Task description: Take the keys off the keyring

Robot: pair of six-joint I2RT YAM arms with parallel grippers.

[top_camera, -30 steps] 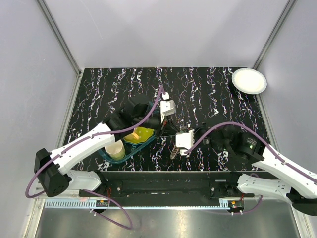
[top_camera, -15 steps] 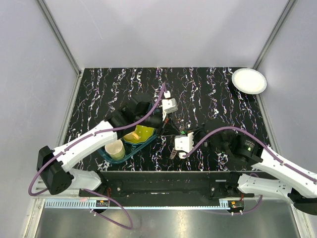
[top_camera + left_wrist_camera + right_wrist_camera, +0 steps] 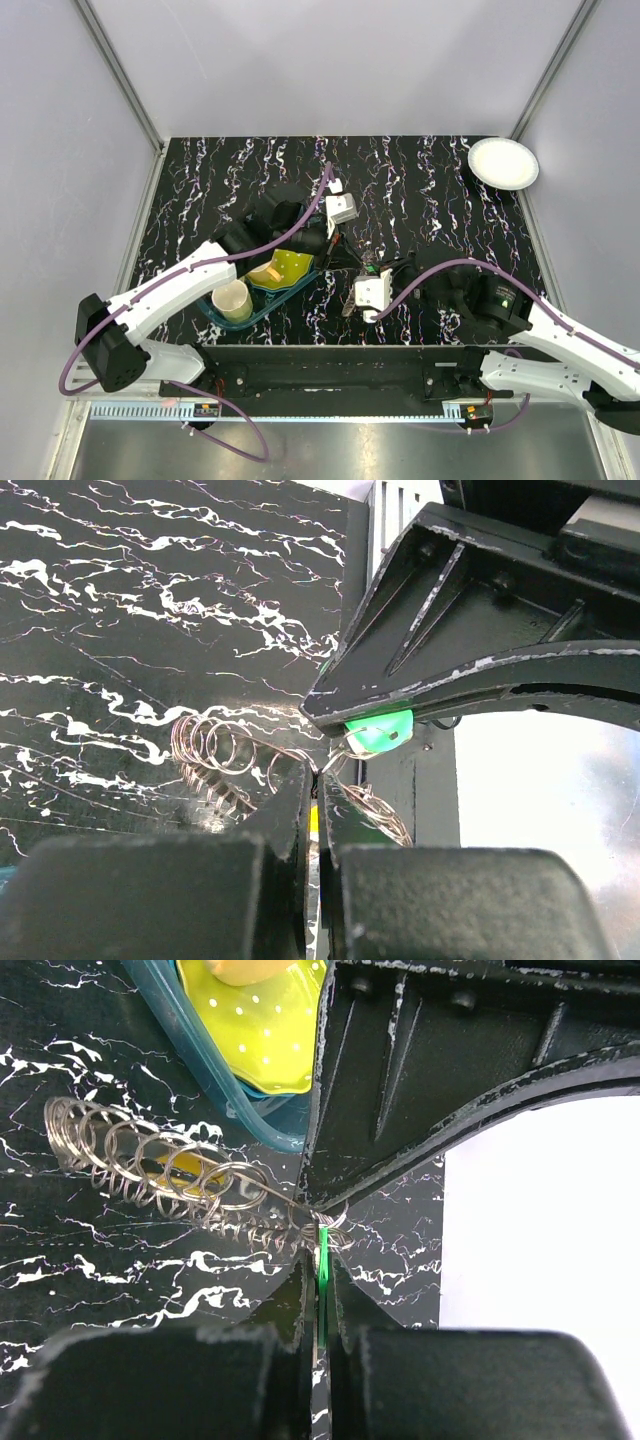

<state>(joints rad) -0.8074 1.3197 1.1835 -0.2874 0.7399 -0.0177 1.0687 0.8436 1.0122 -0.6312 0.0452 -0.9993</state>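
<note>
The keyring point(image 3: 150, 1165) is a floppy coil of silver-brown wire loops, stretched over the black marbled table between my two grippers. In the top view it shows as a small brown tangle point(image 3: 350, 304). My left gripper point(image 3: 318, 785) is shut, pinching a wire loop of the keyring point(image 3: 215, 752). My right gripper point(image 3: 322, 1265) is shut on a green key point(image 3: 322, 1250) that hangs on the ring. The green key's head point(image 3: 378, 730) shows at the right fingertips in the left wrist view. The two grippers meet tip to tip point(image 3: 358, 265). Something yellow point(image 3: 185, 1172) lies inside the coil.
A teal tray point(image 3: 212, 312) at the left holds a cream cup point(image 3: 232, 300) and a yellow-green dotted dish point(image 3: 283, 270); its corner point(image 3: 215, 1070) lies close to the keyring. A white plate point(image 3: 503, 162) sits at the far right corner.
The right gripper has shifted slightly nearer the table's front edge and the left wrist has tilted a little. Both stay closed at the keyring.
</note>
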